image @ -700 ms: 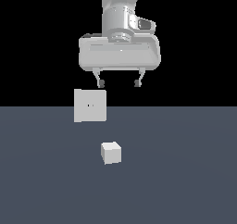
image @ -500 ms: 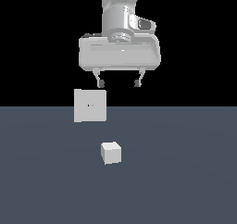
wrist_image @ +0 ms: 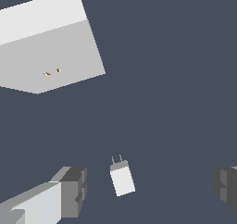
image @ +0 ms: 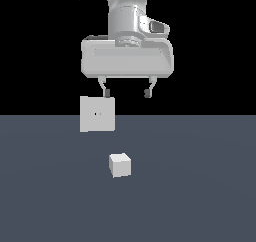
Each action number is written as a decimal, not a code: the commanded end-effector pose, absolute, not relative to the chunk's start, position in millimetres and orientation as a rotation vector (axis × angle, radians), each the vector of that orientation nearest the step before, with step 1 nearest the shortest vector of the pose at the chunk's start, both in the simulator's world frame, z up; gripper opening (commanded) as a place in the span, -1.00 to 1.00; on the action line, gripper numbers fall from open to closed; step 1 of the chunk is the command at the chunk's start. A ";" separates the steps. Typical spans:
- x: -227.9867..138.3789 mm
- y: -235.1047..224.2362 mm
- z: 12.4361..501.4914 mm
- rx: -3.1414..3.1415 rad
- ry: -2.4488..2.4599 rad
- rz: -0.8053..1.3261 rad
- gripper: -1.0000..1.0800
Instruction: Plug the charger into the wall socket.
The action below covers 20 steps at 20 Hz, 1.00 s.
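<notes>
Gripper (image: 126, 93) hangs high above the desk (image: 200, 196), fingers (image: 105, 92) spread wide, holding nothing; open air lies between the fingertips and the desk surface. Charger (image: 120, 165) sits on the desk below the gripper, alone on bare grey surface, with free room on every side. It is a small plain white cube; in the wrist view the charger (wrist_image: 122, 179) shows two thin prongs sticking out of one end, and it lies between the two finger pads (wrist_image: 74, 190), well below them and touching neither. Wall socket (image: 97, 114) stands upright, farther back and toward the exterior view's left of the charger, well apart from it. It is a flat white square plate, clearly wider than the cube, with tiny dark holes near its centre; in the wrist view the wall socket (wrist_image: 51, 56) shows a lighter top band and two small marks on its face. The prongs point roughly toward the socket side. No desk edge shows in the wrist view.
</notes>
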<state>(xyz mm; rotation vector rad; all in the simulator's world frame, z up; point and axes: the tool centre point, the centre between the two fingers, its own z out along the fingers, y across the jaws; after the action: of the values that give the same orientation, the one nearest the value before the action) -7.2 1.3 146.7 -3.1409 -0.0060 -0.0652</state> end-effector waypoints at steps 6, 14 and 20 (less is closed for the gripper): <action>-25.1 5.9 129.9 -3.127 -0.110 -0.159 0.92; -47.4 10.4 105.5 -3.097 -0.249 -0.285 0.92; -61.6 12.6 86.7 -3.069 -0.346 -0.373 0.92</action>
<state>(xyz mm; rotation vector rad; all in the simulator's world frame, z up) -58.2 12.2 91.1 -3.0760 -0.3228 -0.3501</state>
